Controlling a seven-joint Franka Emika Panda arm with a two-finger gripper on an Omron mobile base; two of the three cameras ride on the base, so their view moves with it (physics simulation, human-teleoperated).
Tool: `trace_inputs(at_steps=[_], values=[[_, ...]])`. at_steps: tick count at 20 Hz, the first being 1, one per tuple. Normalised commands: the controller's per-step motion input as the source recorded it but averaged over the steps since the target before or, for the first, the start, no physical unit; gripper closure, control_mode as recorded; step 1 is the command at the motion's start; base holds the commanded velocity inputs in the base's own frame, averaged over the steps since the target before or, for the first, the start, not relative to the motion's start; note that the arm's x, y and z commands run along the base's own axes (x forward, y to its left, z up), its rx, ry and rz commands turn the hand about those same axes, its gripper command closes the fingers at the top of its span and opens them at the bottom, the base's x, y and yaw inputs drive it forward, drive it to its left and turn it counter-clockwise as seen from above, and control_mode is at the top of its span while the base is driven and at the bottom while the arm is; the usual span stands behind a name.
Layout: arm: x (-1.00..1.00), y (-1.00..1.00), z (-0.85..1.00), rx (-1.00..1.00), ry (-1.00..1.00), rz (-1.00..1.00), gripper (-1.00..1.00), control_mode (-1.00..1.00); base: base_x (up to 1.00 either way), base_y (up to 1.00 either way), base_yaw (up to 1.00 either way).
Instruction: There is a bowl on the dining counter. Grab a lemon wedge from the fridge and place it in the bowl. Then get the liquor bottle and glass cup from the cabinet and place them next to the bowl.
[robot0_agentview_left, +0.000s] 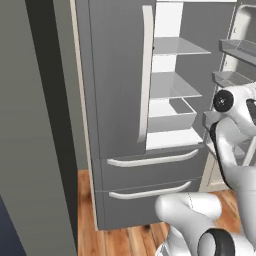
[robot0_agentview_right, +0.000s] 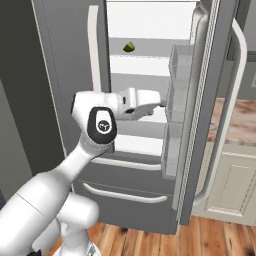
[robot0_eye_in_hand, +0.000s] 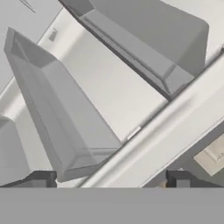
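**One fridge door open, lemon wedge on an upper shelf**

Two long pale handles mark the fridge (robot0_agentview_right: 75, 75), whose right door (robot0_agentview_right: 207, 100) is swung wide while the left door stays closed. Inside, pale shelves step down the lit compartment, and the lemon wedge (robot0_agentview_right: 129, 47) sits on an upper shelf (robot0_agentview_right: 145, 54), small and olive-yellow, towards the left of the opening. The pincer (robot0_agentview_right: 161, 104) is level with a lower shelf, well below the wedge and apart from it, outside the open compartment, pointing at the door bins (robot0_agentview_right: 179, 80). Its dark fingertips (robot0_eye_in_hand: 41, 178) stand wide apart in the hand view, released, with nothing between them. Below the compartment, two drawers (robot0_agentview_left: 150, 175) with curved pale handles are closed. Wooden floor (robot0_agentview_right: 150, 237) shows in front of the fridge.
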Motion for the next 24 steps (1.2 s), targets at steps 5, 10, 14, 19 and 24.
trace_inputs(at_steps=[5,10,14,19,24], values=[[0.02,1.0,0.28,0.16,0.06,0.04,-1.0,-1.0,0.0,0.0,0.0],[0.29,0.9,0.12,0.35,0.14,0.13,-1.0,-1.0,0.0,0.0,0.0],[0.37,0.87,-0.01,0.4,0.06,0.23,-1.0,-1.0,0.0,0.0,0.0],[0.45,0.85,-0.11,0.4,0.02,0.3,-1.0,-1.0,0.0,0.0,0.0],[0.48,0.68,-0.02,0.31,0.0,0.16,-1.0,-1.0,0.0,0.0,0.0]])
